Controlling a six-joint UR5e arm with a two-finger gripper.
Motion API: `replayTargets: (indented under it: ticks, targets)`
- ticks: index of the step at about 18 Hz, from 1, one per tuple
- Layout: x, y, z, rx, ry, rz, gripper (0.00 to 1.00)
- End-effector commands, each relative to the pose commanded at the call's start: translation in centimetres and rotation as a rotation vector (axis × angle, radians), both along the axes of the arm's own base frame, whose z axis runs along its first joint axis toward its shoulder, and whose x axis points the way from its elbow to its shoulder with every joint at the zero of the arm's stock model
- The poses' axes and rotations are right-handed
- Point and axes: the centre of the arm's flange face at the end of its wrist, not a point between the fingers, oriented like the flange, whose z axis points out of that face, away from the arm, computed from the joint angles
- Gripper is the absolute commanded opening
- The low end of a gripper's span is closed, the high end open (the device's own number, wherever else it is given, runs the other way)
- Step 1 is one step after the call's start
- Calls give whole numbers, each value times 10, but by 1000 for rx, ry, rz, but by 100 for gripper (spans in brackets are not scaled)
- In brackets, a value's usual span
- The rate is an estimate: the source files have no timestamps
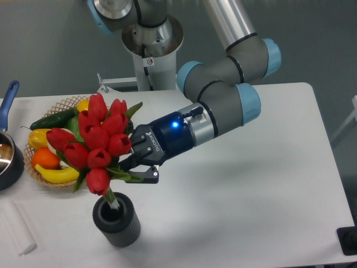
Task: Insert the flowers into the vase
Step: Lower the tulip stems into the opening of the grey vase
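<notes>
The flowers [96, 139] are a bunch of red tulip buds with green leaves, held tilted to the left above the vase. Their stem end [110, 197] reaches down into the mouth of the vase [116, 222], a short dark grey ribbed cylinder near the table's front edge. My gripper [133, 163] comes in from the right and is shut on the green stems just below the buds. The lower fingertip [148, 177] shows beside the leaves; the upper one is partly hidden behind the buds.
A wicker basket [56, 181] with a banana, an orange, yellow produce and a green vegetable stands at the left, partly behind the flowers. A dark pan with a blue handle [8, 100] sits at the left edge. A white object [19, 231] lies front left. The arm's base [152, 50] stands at the back.
</notes>
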Motion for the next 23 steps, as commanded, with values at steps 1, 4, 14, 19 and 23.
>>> replayTargets:
  ticks: [1,4,14,19,23]
  targets:
    - [2,3,-4,-2,-2,-6,22]
    - [1,6,-9,-5,-6,-9,22]
    - [-3,11,-45,-46,-48,-8,22]
    - [-8,14,-68,-72,-69,-5,22]
    - [-2,15,-84,-92,-51,-4,22]
